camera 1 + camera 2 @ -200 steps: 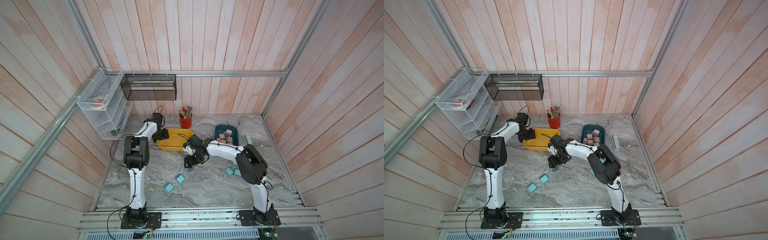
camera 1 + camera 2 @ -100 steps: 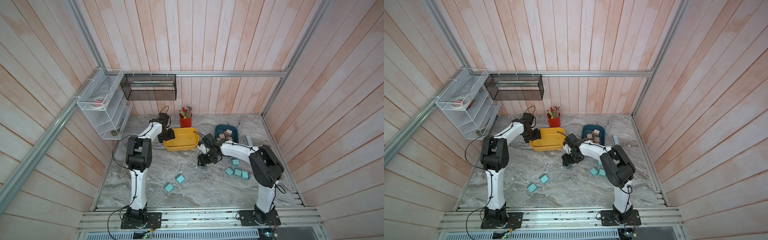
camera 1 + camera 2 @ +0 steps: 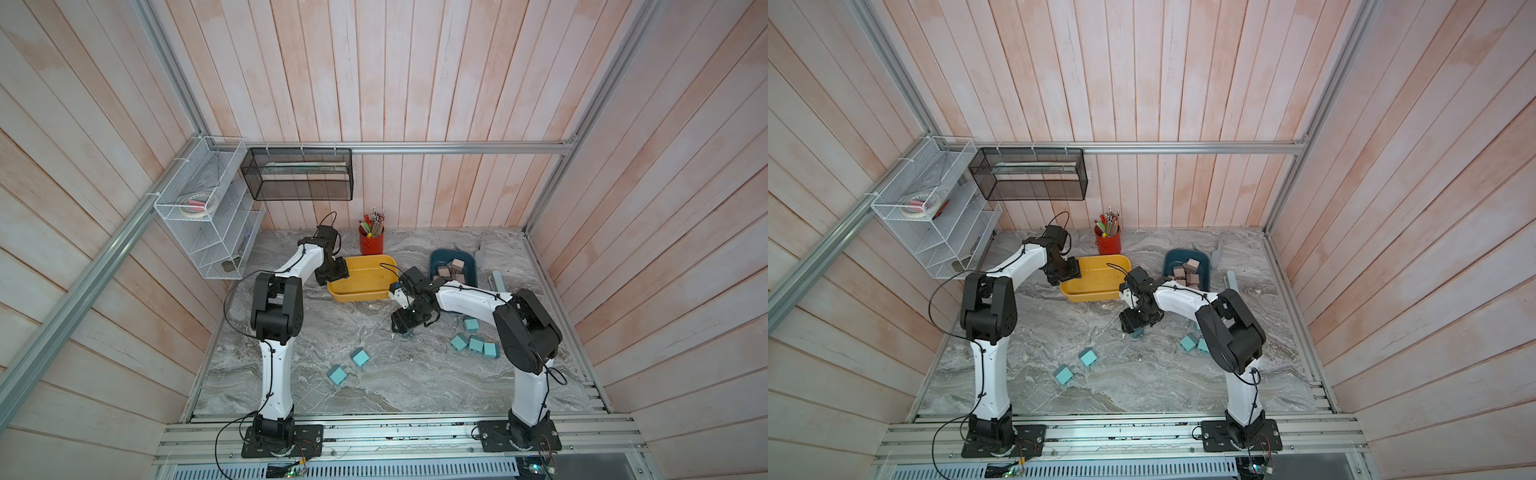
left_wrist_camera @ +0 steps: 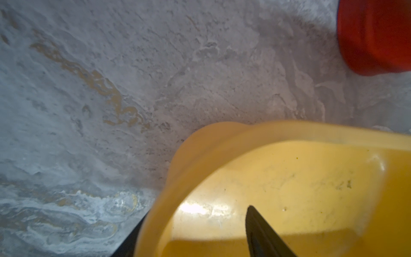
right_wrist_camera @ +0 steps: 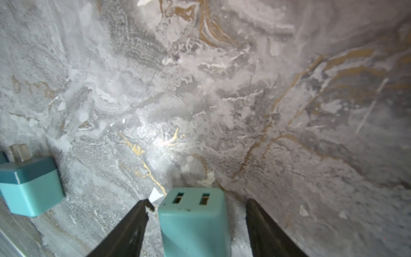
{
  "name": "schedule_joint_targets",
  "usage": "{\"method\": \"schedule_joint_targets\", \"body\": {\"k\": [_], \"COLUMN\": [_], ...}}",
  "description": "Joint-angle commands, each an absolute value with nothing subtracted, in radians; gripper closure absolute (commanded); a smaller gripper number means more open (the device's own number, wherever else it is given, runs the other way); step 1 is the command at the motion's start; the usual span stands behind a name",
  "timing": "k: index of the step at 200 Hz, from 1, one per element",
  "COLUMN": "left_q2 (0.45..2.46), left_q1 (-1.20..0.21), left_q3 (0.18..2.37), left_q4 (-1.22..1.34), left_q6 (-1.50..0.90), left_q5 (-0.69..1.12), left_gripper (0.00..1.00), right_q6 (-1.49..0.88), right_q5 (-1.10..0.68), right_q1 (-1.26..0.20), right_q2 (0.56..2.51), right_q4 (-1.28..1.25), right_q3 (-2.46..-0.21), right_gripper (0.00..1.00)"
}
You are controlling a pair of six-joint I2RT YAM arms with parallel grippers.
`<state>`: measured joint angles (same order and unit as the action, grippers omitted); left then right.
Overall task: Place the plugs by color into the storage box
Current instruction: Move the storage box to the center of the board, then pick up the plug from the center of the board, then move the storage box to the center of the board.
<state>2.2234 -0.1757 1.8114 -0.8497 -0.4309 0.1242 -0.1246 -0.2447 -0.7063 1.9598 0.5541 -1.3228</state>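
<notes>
A teal plug [image 5: 193, 222] is seen lying on the counter [image 5: 222, 89] near the yellow tray [image 3: 358, 296], off its right front corner, between the parted fingers of the right pincer [image 5: 198, 201], a gap at each side. The tray's left rim is straddled by the left pincer [image 4: 196, 212]; whether it is clamped cannot be told

A robot lab cell. A left arm [image 3: 276, 374] and right arm [image 3: 530, 390] are bolted to an aluminium rail [image 3: 399, 432], boxed in by plank walls [image 3: 415, 83] around a table [image 3: 374, 332].
</notes>
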Motion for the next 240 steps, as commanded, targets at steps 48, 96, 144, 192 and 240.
{"method": "schedule_joint_targets", "body": {"k": [48,96,144,192,240], "left_q2": [2.196,2.159,2.067,1.977,1.902], "left_q1": [-0.18,-0.219,-0.244,-0.269,-0.313], "left_q3": [1.786,1.733,1.578,1.453,1.354], "left_q4": [-0.872,-0.902,-0.863,-0.847,-0.837], "left_q6": [-0.398,-0.376,-0.393,-0.393,-0.402], "left_q5": [0.101,0.083,0.087,0.088,0.092], "left_gripper": [0.43,0.6,0.6,0.65,0.65], "right_q6": [-0.128,-0.156,-0.182,-0.114,-0.059], "right_q5": [-0.194,-0.161,-0.11,-0.106,-0.155], "right_q1": [-0.758,-0.748,-0.709,-0.641,-0.633], "right_q2": [1.986,1.905,1.815,1.985,2.281], "right_q4": [0.584,0.642,0.778,0.902,1.02], "right_q3": [-1.28,-1.283,-1.448,-1.795,-2.21], "right_gripper": [0.58,0.66,0.67,0.67,0.67]}}
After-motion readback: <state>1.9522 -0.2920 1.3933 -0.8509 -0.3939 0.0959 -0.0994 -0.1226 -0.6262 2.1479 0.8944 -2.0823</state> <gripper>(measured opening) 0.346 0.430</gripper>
